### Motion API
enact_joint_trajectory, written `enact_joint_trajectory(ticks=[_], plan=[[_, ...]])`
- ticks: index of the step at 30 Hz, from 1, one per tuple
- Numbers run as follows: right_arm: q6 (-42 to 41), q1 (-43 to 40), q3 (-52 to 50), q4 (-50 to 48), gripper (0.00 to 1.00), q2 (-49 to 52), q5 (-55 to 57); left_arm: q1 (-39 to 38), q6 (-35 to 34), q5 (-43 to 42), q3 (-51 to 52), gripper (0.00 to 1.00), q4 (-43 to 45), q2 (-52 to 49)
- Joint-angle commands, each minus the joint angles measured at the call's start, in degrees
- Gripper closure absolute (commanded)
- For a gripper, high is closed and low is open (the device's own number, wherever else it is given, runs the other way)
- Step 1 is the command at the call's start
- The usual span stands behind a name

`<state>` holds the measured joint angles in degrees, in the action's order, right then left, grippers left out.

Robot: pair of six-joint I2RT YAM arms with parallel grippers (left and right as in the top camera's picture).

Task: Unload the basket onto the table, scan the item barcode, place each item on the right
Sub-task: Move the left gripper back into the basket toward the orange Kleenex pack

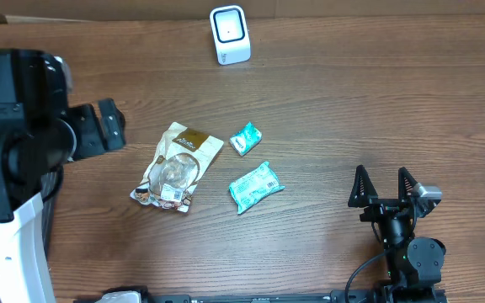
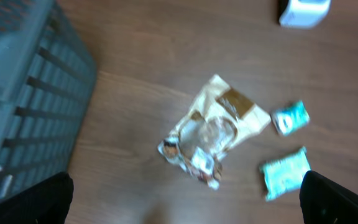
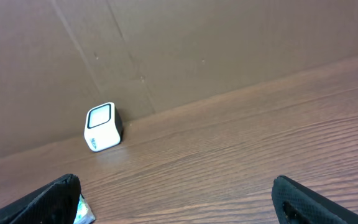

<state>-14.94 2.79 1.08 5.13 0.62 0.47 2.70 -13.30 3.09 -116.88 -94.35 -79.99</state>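
Observation:
The white scanner (image 1: 230, 34) with a dark window stands at the table's far edge, also visible as the scanner (image 3: 102, 126) and the scanner (image 2: 303, 11). Three items lie mid-table: a beige snack bag (image 1: 175, 167), a small teal packet (image 1: 245, 138) and a larger teal packet (image 1: 255, 187). My left gripper (image 1: 116, 124) hovers open, left of the bag, holding nothing. From the left wrist, the open left gripper (image 2: 185, 205) looks down on the bag (image 2: 213, 130). My right gripper (image 1: 384, 187) sits open and empty at the near right; the right gripper (image 3: 182, 199) faces the scanner.
A grey slatted basket (image 2: 23, 93) stands on the table's left side, under the left arm. A brown cardboard wall (image 3: 197, 50) backs the table behind the scanner. Bare wood lies between the packets and my right gripper.

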Motion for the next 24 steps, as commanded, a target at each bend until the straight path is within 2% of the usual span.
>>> enact_joint_trajectory(ticks=[1, 2, 4, 7, 9, 13, 16, 20, 24], plan=[[0.22, 0.46, -0.59, -0.44, 0.0, -0.46, 0.76, 6.91, 1.14, -5.53, -1.18, 0.0, 3.45, -0.24], [0.22, 0.46, -0.61, -0.44, 0.0, -0.46, 0.76, 11.37, 1.16, -10.51, -1.73, 0.0, 4.98, -0.24], [0.22, 0.46, -0.59, -0.44, 0.0, -0.46, 0.76, 18.23, 1.16, -15.41, -2.16, 0.0, 7.17, -0.26], [0.22, 0.46, -0.59, -0.44, 0.0, -0.46, 0.76, 29.9, 0.7, -16.24, -2.16, 0.0, 10.82, -0.66], [0.22, 0.46, -0.59, -0.44, 0.0, -0.46, 0.76, 38.14, -4.02, -18.45, -2.16, 0.0, 10.64, -2.01], [0.22, 0.46, -0.59, -0.44, 0.0, -0.46, 0.76, 46.99, -6.93, -22.86, -2.14, 0.0, 9.38, -5.62], [0.22, 0.46, -0.59, -0.44, 0.0, -0.46, 0.76, 49.64, -9.7, -18.8, -2.1, 0.0, 7.08, -8.39], [0.22, 0.46, -0.59, -0.44, 0.0, -0.46, 0.76, 50.21, -10.1, -7.85, -2.05, 0.0, 3.52, -12.31], [0.22, 0.46, -0.59, -0.44, 0.0, -0.46, 0.76, 50.27, -10.08, -5.84, -1.22, 0.0, 3.13, -14.12]])
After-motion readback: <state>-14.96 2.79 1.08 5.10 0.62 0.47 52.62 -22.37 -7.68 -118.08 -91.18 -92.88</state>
